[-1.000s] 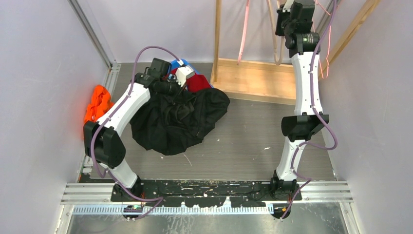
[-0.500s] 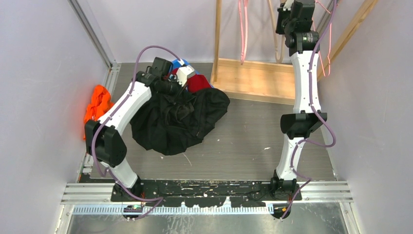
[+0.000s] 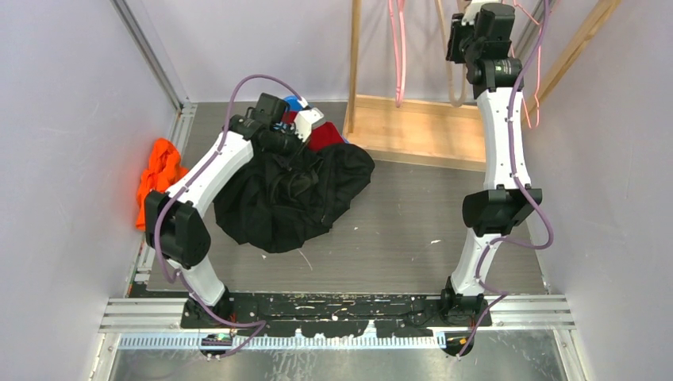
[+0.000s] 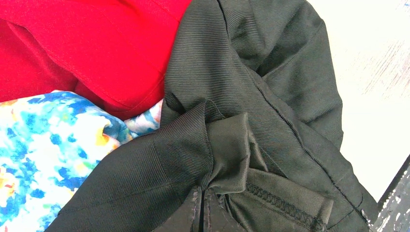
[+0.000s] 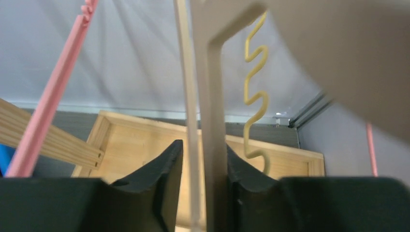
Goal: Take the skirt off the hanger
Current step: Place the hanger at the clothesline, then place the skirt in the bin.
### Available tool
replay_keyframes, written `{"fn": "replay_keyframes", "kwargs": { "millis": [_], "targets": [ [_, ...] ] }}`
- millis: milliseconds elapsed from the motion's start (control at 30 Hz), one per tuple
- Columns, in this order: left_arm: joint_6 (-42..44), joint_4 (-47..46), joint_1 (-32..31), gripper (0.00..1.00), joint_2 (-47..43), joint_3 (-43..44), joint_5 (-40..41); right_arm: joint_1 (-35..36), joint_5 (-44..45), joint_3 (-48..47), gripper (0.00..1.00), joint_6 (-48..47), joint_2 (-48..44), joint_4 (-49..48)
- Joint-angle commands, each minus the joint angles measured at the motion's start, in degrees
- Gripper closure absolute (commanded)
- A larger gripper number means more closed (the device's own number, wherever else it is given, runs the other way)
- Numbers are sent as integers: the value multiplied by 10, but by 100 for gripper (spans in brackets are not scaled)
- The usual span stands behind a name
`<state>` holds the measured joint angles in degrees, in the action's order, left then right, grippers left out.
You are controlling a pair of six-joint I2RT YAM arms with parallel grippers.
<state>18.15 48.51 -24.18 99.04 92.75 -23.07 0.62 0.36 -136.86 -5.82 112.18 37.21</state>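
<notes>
Left pincer clamped on skirt beside red cloth, floral cloth; right pincer opening around hanger

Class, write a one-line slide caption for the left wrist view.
Left gripper pinches a fold of the black skirt, lying beside red cloth and blue floral fabric.

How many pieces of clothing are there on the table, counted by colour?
Black skirt: 1
Red cloth: 1
Blue flowered cloth: 1
Orange cloth: 1
Total: 4
</notes>
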Motion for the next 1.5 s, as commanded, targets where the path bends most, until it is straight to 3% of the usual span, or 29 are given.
{"fn": "replay_keyframes", "kwargs": {
  "millis": [0,67,200,600,700,833,1200,1467],
  "targets": [
    [-2,6,-8,100,-6,20,-5,-4,-20,23,57,23,20,92],
    [-1,7,-8,100,-7,19,-4,-4,-25,17,45,25,15,88],
    [-2,1,-9,100,-12,11,-5,-4,-30,12,36,24,-1,81],
    [-3,-10,-16,100,-27,-5,-7,-4,-15,43,28,16,-89,70],
    [-6,-28,-17,100,-35,-16,-3,-3,-14,65,18,13,-124,65],
    [-6,-40,-17,100,-47,-28,14,-2,-24,101,13,8,-177,52],
    [-5,-38,-19,100,-59,-37,10,0,-11,180,10,-8,-252,44],
    [-13,-42,-23,100,-76,-50,10,0,27,173,10,-5,-247,28]
  ]
}}
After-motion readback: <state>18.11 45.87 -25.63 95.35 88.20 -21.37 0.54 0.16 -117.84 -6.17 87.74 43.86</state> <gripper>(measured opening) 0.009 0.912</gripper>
